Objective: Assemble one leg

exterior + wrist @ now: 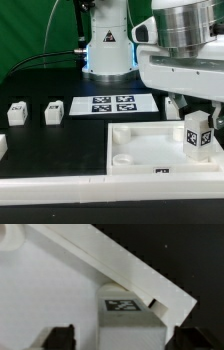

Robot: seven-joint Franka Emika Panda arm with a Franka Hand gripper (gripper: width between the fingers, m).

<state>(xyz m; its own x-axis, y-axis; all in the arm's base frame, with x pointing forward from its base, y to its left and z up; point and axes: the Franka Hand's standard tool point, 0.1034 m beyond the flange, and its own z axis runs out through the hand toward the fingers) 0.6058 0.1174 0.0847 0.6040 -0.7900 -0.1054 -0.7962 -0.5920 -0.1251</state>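
Gripper (195, 110) (125, 338): spread wide, holding nothing. In the wrist view the two dark fingers (60, 338) stand on either side of the leg, with a gap showing on each side.
Leg (197, 136) (128, 308): upright directly under the gripper, at about 4 o'clock in the exterior view, with its tag facing the camera. It stands inside the tray, close to a wall. Whether it is seated in a socket cannot be told.
Tray (150, 140) (120, 263): large, white and square. It lies on the bench and fills the exterior view from 4 to 6 o'clock. Three round sockets show in three corners, one at 8 o'clock from the leg.
Marker board (112, 104): flat on the bench at 10 o'clock from the gripper, just beyond the tray's far edge.
Second leg (53, 111): lying flat at 9 o'clock from the marker board, just beside it.
Third leg (17, 112): lying flat, farther out at 9 o'clock, apart from the second.
Bench (60, 150): black.
Arm base (105, 45): at 12 o'clock from the marker board.
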